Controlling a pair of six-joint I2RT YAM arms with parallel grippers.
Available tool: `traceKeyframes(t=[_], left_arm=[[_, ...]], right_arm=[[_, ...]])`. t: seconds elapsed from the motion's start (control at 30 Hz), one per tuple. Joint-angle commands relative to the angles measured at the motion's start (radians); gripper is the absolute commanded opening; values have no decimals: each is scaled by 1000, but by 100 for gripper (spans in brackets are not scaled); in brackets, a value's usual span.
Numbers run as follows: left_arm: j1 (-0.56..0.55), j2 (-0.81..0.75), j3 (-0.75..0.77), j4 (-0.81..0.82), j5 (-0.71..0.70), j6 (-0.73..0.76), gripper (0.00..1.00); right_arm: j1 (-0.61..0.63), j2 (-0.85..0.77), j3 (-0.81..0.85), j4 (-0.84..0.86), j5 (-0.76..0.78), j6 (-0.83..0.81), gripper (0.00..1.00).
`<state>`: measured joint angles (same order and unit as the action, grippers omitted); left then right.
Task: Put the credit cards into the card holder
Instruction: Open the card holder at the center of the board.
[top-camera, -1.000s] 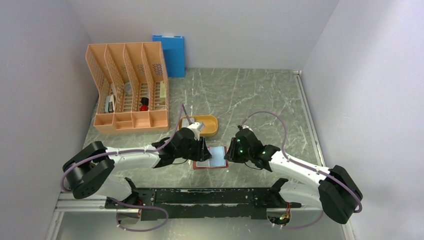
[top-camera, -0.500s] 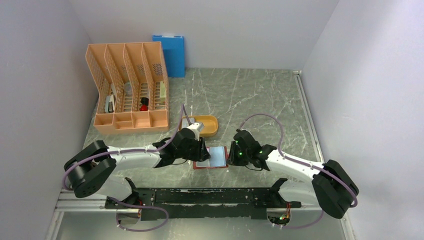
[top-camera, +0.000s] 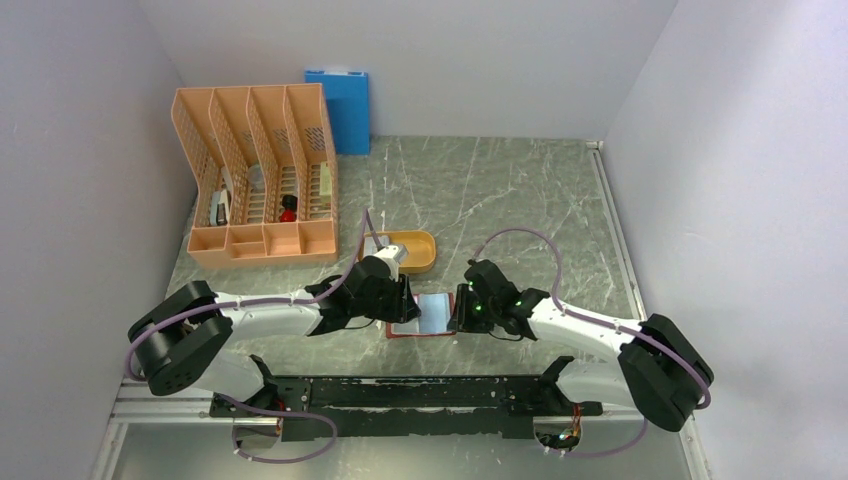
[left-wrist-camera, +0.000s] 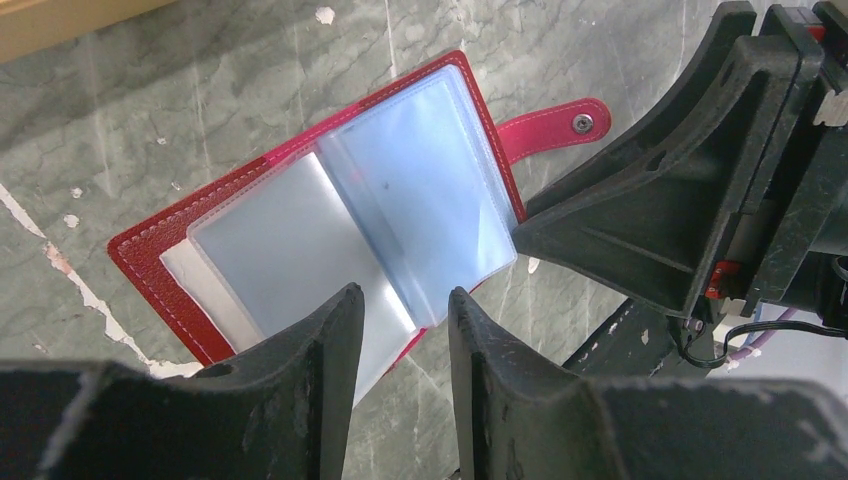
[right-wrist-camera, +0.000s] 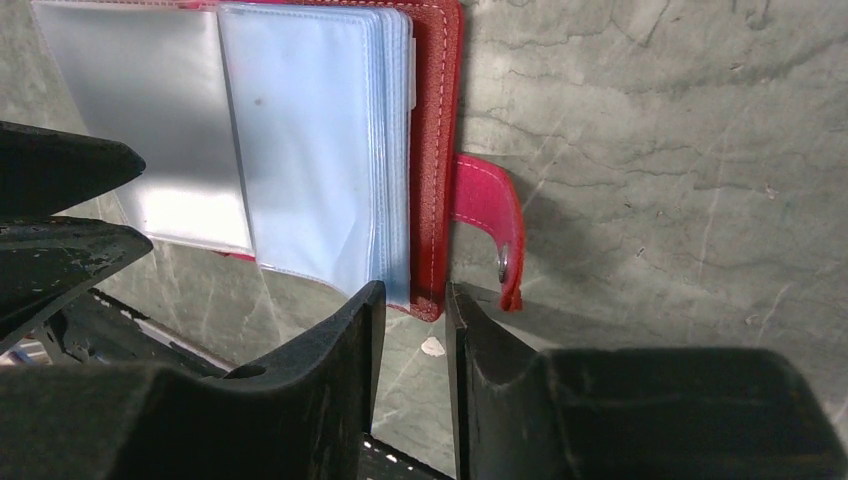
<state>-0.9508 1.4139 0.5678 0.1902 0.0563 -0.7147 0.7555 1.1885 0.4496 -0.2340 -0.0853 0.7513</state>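
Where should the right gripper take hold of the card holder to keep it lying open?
Probably the bare red cover margin of the card holder, beside the snap tab, coming in from its tab side. That margin sticks out past the clear sleeves, so the right gripper, its fingers slightly apart there, would pinch the cover alone. The tab looks too floppy to steer by.

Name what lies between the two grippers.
The open card holder, flat on the table between left gripper and right gripper; clearest in the top view.
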Motion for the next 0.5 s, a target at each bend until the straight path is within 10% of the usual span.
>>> traceKeyframes(t=[0.0,0.47], left_arm=[[-5,7,19,8,-12,-1,42],[-5,6,20,5,-12,4,42]], right_arm=[[9,9,19,20,-8,-6,34],[13,3,44,15,-7,-8,38]])
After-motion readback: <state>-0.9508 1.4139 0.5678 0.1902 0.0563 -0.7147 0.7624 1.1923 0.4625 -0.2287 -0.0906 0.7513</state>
